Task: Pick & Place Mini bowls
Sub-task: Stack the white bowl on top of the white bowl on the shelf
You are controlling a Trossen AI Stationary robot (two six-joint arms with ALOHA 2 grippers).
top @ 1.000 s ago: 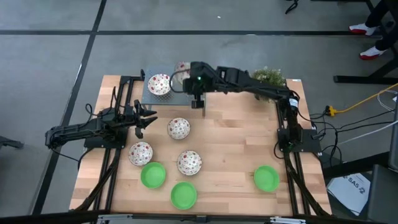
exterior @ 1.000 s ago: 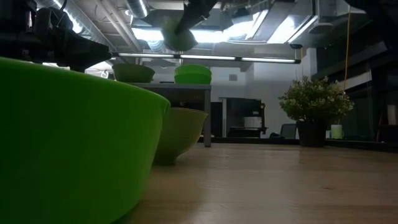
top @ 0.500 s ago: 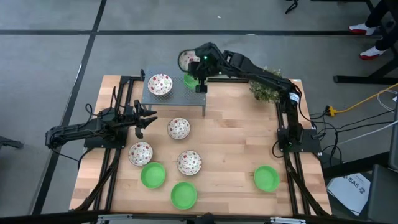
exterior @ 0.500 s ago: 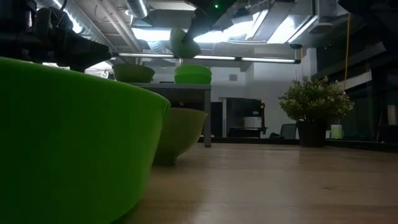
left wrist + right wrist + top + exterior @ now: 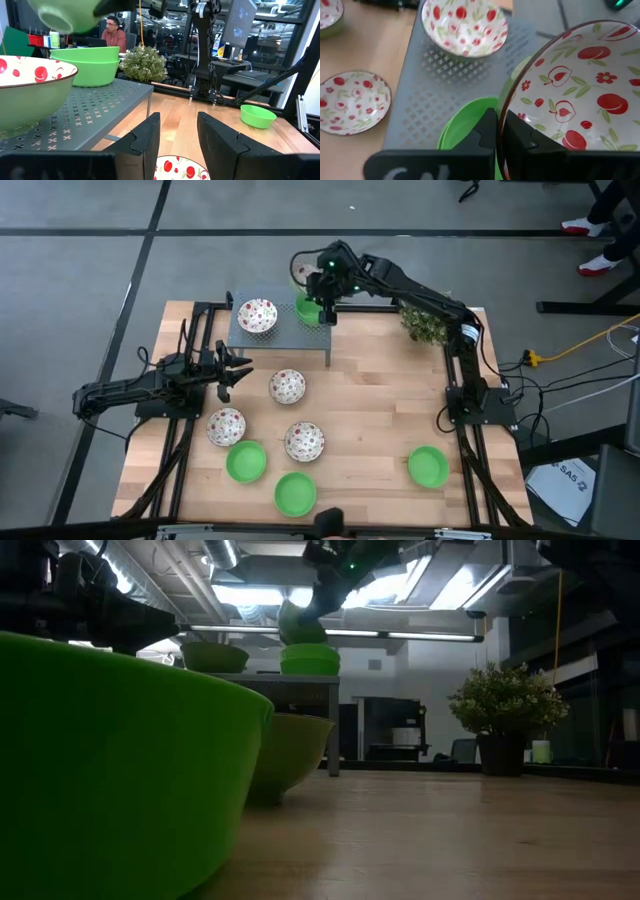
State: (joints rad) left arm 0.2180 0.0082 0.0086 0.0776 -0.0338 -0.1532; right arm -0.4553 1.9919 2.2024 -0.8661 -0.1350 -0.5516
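My right gripper [image 5: 318, 292] is over the grey perforated stand [image 5: 278, 335] at the table's far side, shut on a white bowl with red-and-green pattern [image 5: 570, 90]. The bowl hangs tilted just above a stack of two green bowls [image 5: 310, 660] that rests on the stand. A second patterned bowl [image 5: 257, 315] sits on the stand beside the stack. My left gripper [image 5: 177, 135] waits open near the table's left edge, level, touching nothing. My right gripper pinches the patterned bowl's rim [image 5: 501, 125], one finger inside the bowl and one outside. The fingers come at a slant, about halfway between level and straight down. The bowl is lifted clear and tilted [image 5: 300, 622], right over the green stack [image 5: 470, 125].
On the wooden table lie three patterned bowls [image 5: 287, 387] [image 5: 226, 426] [image 5: 305, 441] and three green bowls [image 5: 246, 461] [image 5: 296, 493] [image 5: 428, 466]. A bushy potted plant [image 5: 428, 325] stands at the far right corner, under the right arm. A person sits in the room beyond.
My right gripper, still shut on the patterned bowl, has moved toward the table's far edge at about the same height, bringing the bowl to just over the green stack. The left arm has kept still.
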